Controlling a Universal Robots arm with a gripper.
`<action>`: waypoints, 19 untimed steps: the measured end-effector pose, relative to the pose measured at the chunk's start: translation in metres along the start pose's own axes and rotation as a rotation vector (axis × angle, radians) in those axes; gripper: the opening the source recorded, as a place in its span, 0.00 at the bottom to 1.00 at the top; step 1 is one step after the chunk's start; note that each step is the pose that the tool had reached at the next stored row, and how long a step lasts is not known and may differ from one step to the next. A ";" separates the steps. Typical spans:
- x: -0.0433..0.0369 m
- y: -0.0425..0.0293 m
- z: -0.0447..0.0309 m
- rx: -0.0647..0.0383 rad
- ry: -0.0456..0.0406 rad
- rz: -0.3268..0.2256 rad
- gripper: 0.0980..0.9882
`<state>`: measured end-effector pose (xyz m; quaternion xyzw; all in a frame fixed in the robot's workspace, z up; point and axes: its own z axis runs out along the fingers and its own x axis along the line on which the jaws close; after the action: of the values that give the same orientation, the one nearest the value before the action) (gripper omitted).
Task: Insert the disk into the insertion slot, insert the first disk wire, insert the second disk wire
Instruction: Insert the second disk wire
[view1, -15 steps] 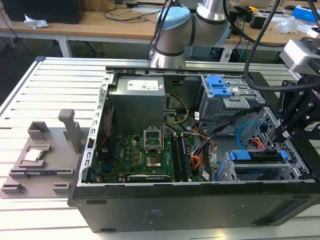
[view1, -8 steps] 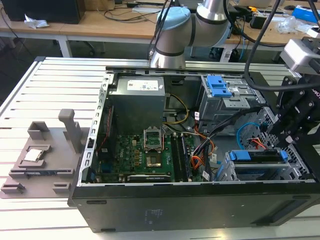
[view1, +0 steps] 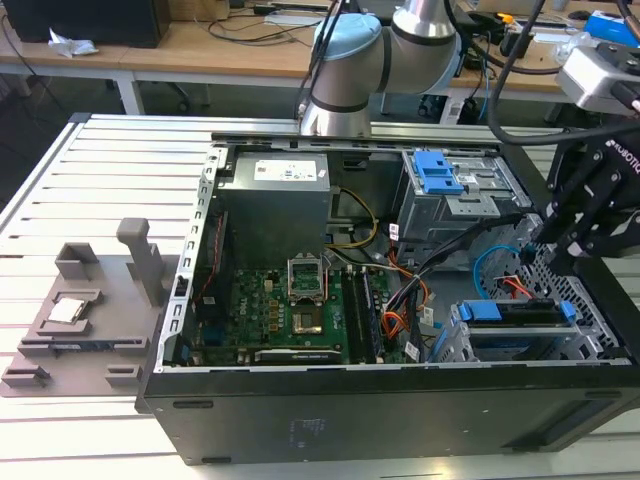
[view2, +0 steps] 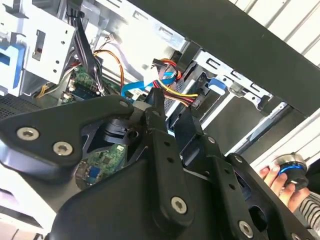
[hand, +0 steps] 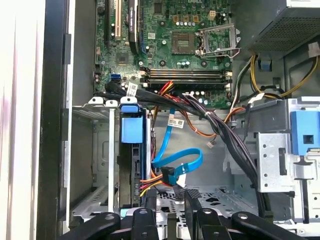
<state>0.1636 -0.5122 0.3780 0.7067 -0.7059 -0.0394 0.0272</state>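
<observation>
- Now, in the exterior view, the black two-finger gripper hangs inside the open black computer case. Just below it, the flat silver hard disk in its bright blue plastic carrier sits in the wide bay of the silver perforated sheet-metal cage.
- In the second wrist view, the gripper is close to a bundle of yellow, red and black wires, which lies just ahead of its tips. Beside the gripper, outside the case, a person's hand touches a round blue and black knob.
- In the first wrist view, the gripper is partly open. Perforated metal shows between the fingers, and they hold nothing. The disk stands on edge in the cage, ahead of the gripper and a little to one side. A light blue flat cable curls just ahead of the fingertips, near the disk. I cannot tell if it is plugged in.
</observation>
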 end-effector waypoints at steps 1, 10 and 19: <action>-0.0002 0.0004 0.0001 0.000 0.0010 -0.013 0.30; -0.0006 0.0061 0.0006 -0.002 0.0107 -0.115 0.30; -0.0005 0.0293 0.0043 -0.002 0.0137 -0.124 0.30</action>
<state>0.1340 -0.5117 0.3765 0.7492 -0.6606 -0.0370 0.0303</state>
